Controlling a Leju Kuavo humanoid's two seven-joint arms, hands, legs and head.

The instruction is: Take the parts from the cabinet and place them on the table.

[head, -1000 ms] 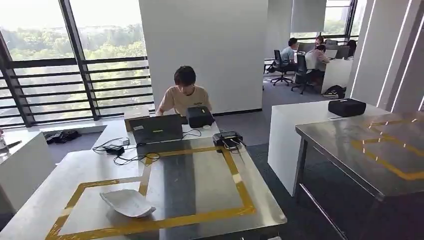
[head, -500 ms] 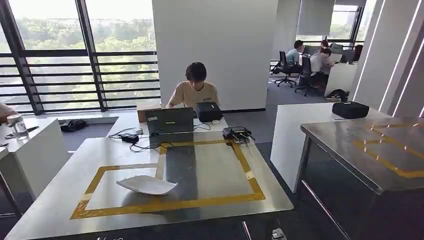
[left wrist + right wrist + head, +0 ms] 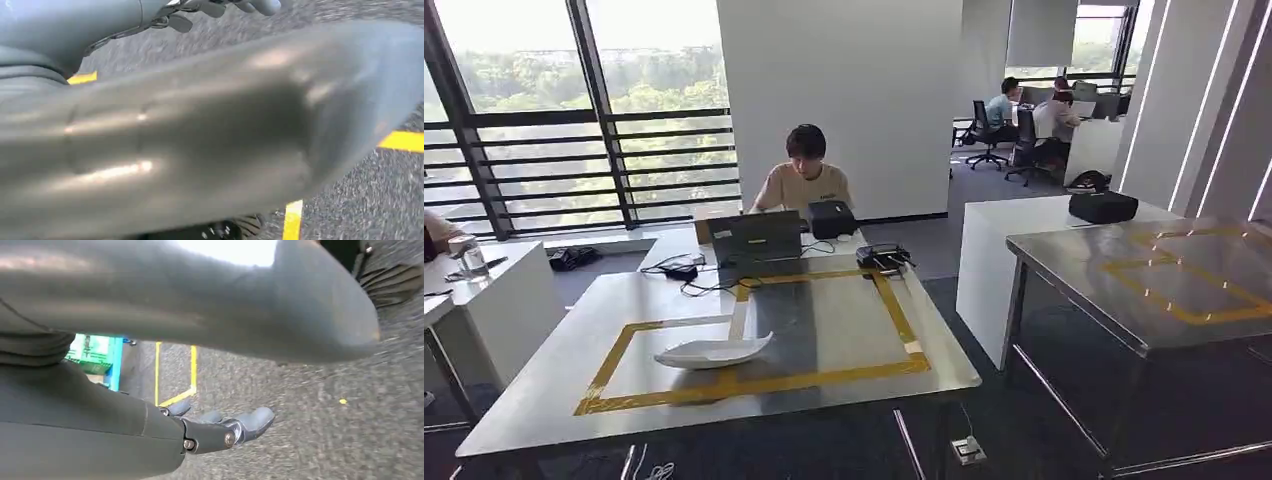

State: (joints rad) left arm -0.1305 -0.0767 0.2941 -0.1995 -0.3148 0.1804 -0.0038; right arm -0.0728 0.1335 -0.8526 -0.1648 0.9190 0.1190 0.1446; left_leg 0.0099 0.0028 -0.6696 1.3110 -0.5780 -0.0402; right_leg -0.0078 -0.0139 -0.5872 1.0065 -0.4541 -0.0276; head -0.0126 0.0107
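Right hand (image 3: 220,427): fingers loosely apart, holding nothing, above grey floor. Left hand (image 3: 220,7): fingers at the frame edge, state unclear. On the steel bench (image 3: 554,385), a white part (image 3: 712,351) lies inside the yellow tape outline, at about 7 o'clock.

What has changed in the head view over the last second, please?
The whole picture has shifted: the camera moved, taking in more floor in front of the table. Nothing was taken hold of or let go. The white part lies inside the yellow tape outline, as before.
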